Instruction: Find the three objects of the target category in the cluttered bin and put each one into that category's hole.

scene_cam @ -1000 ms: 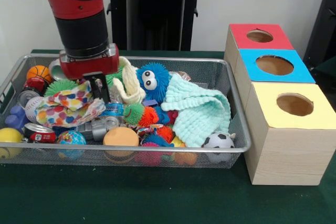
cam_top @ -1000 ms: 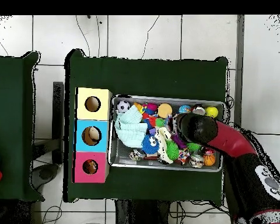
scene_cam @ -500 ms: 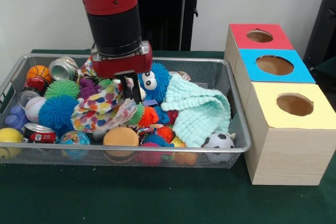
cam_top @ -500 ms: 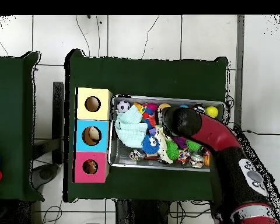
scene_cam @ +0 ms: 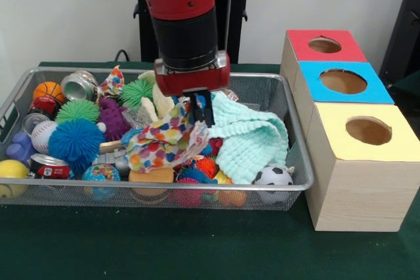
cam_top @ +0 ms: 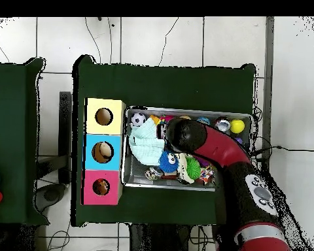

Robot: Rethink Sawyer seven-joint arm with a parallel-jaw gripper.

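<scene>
My gripper (scene_cam: pixel 201 111) is shut on the polka-dot cloth (scene_cam: pixel 164 143) and holds it over the middle of the wire-mesh bin (scene_cam: pixel 164 189), its lower end draped on the clutter. The mint-green waffle cloth (scene_cam: pixel 252 139) lies just right of the gripper, at the bin's right end; it also shows in the overhead view (cam_top: pixel 144 140). A strip of the cream cloth (scene_cam: pixel 159 101) shows behind the polka-dot cloth. The yellow box's hole (scene_cam: pixel 368 130) is right of the bin, nearest the camera, and shows overhead (cam_top: pixel 104 117). In the overhead view the arm (cam_top: pixel 209 142) hides the gripper.
The blue box (scene_cam: pixel 342 81) and red box (scene_cam: pixel 324 45) stand behind the yellow one. The bin holds cans (scene_cam: pixel 80 85), spiky balls (scene_cam: pixel 72 141), a basketball (scene_cam: pixel 49 90), a soccer ball (scene_cam: pixel 273 176) and a yellow ball (scene_cam: pixel 12 170).
The gripper has moved from the bin's left part to its middle, toward the boxes, carrying the polka-dot cloth with it. The blue and green spiky balls on the left are uncovered.
</scene>
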